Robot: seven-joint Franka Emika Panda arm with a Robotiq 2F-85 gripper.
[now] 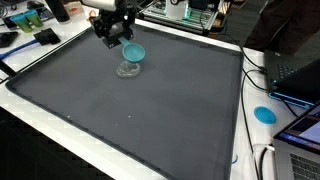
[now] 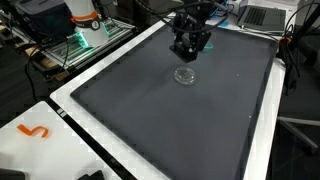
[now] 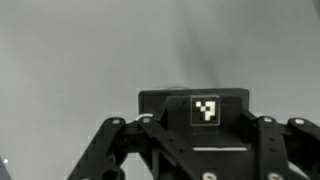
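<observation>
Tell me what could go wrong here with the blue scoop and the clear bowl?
The blue scoop hangs at the gripper, close to the clear bowl; if the hold is weak, it may fall against it. The clear bowl hardly shows against the dark mat, so the gripper could bump it.

Only one clear sign: a black-and-white square fiducial marker [image 3: 205, 110], printed on white and set on the black block [image 3: 165, 104] at the middle of the gripper [image 3: 195, 128] in the wrist view. Shows a coded pattern of small squares, no letters or digits. In an exterior view, an orange shape like an "S" or a "5" [image 2: 35, 131] on the white table border [image 2: 70, 150]; cannot tell whether written figure or small object. Elsewhere no readable words, brands or numbers; laptop [image 2: 262, 14] keys too small to read.
</observation>
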